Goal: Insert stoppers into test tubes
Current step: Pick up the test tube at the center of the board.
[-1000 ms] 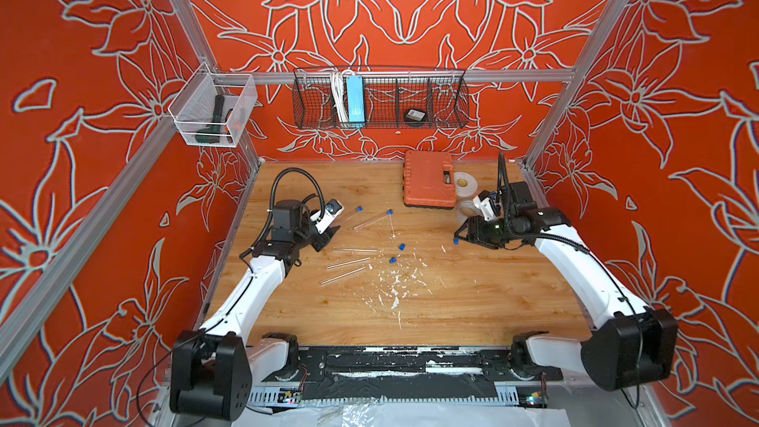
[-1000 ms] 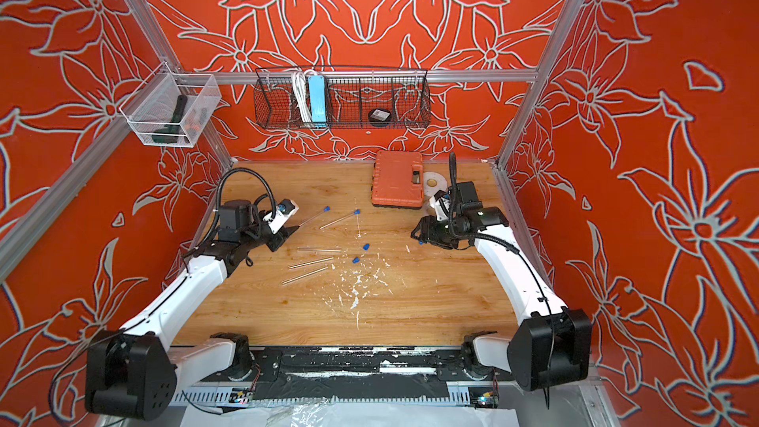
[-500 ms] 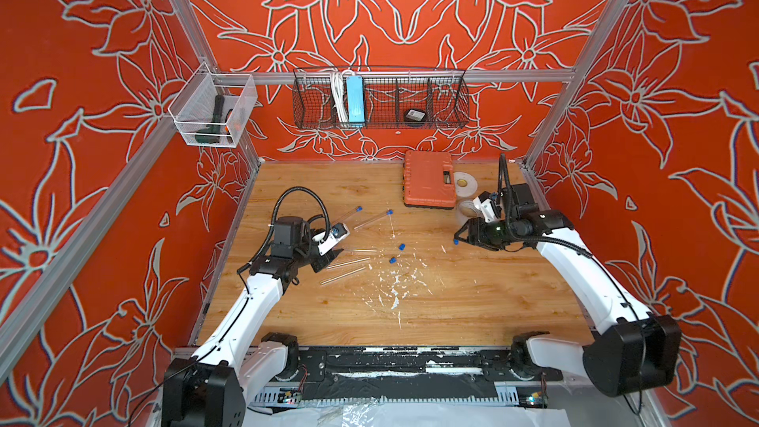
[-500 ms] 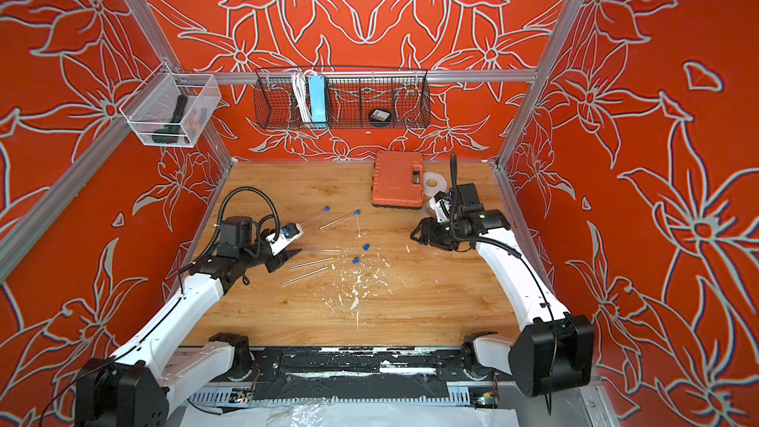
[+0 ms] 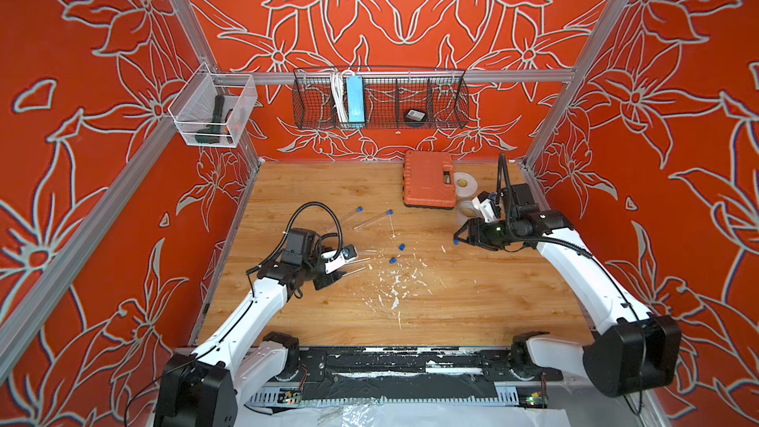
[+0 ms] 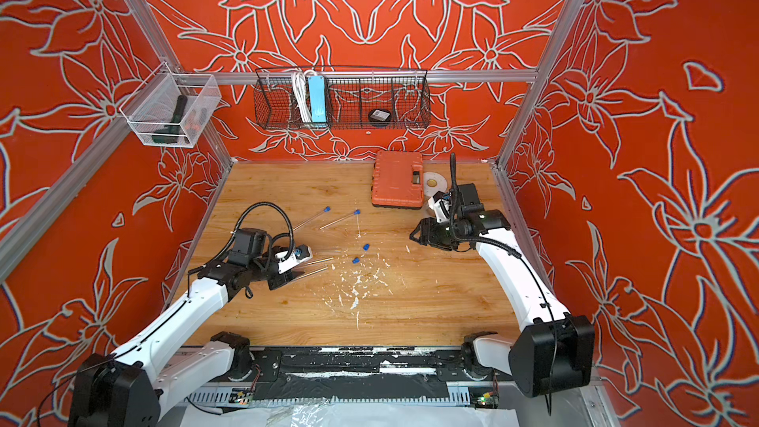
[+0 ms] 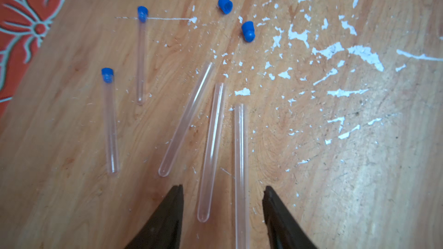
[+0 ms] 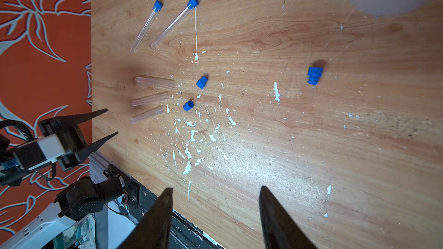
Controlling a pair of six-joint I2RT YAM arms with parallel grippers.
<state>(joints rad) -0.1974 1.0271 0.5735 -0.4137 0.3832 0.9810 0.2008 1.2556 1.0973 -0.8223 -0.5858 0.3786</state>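
**A:** How does the left arm sit?

**B:** It stretches from its base at 7 o'clock with the forearm low. The left gripper (image 7: 223,188) points toward 3 o'clock, fingers moderately apart and gripping nothing. In its wrist view, two of the three open test tubes (image 7: 212,152) run between the fingertips. They lie at 9 o'clock from the middle of the table (image 5: 451,301).

**A:** And the right?

**B:** It arcs in from 5 o'clock. The right gripper (image 8: 216,188) aims at 9 o'clock, low, fingers parted and empty, with one loose stopper (image 8: 314,75) just ahead of it. Two more stoppers (image 8: 201,83) lie mid-table, and two stoppered tubes (image 5: 371,219) lie at 11 o'clock
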